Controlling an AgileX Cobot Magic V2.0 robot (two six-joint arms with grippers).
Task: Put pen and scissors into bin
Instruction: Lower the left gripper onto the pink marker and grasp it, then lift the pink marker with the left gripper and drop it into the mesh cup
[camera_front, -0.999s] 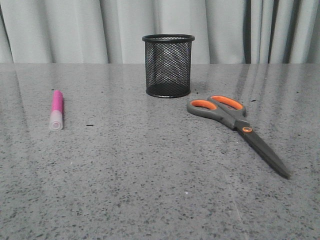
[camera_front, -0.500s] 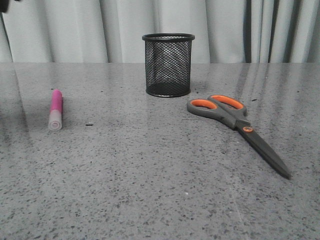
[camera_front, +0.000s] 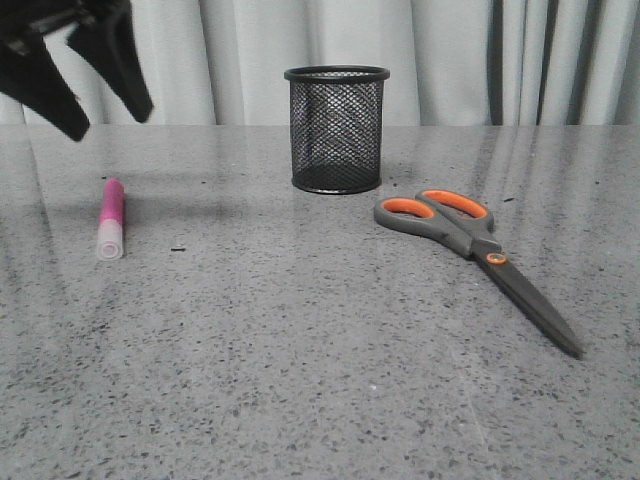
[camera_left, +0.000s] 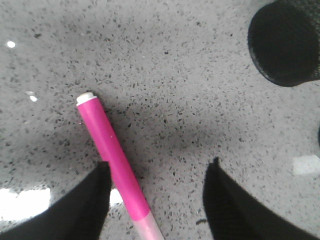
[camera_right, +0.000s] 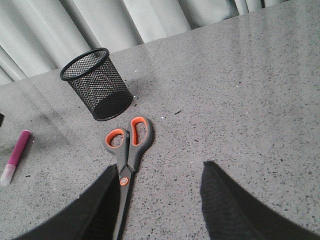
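The pink pen (camera_front: 111, 218) lies on the table at the left, whitish cap toward the front. My left gripper (camera_front: 108, 122) is open and empty, up above the pen; in the left wrist view (camera_left: 159, 167) the pen (camera_left: 112, 157) lies between the fingers, close to one of them. The scissors (camera_front: 470, 245) lie at the right, orange-lined handles toward the black mesh bin (camera_front: 336, 130). My right gripper (camera_right: 162, 170) is open and empty above the table, with the scissors (camera_right: 126, 160) beside one finger. The right gripper is out of the front view.
Grey speckled table (camera_front: 300, 350) with a pale curtain (camera_front: 450, 60) behind it. The bin also shows in the right wrist view (camera_right: 97, 84) and at the edge of the left wrist view (camera_left: 285, 42).
My left gripper has come into the front view at the top left and moved down over the pen. Pen, scissors and bin have not moved.
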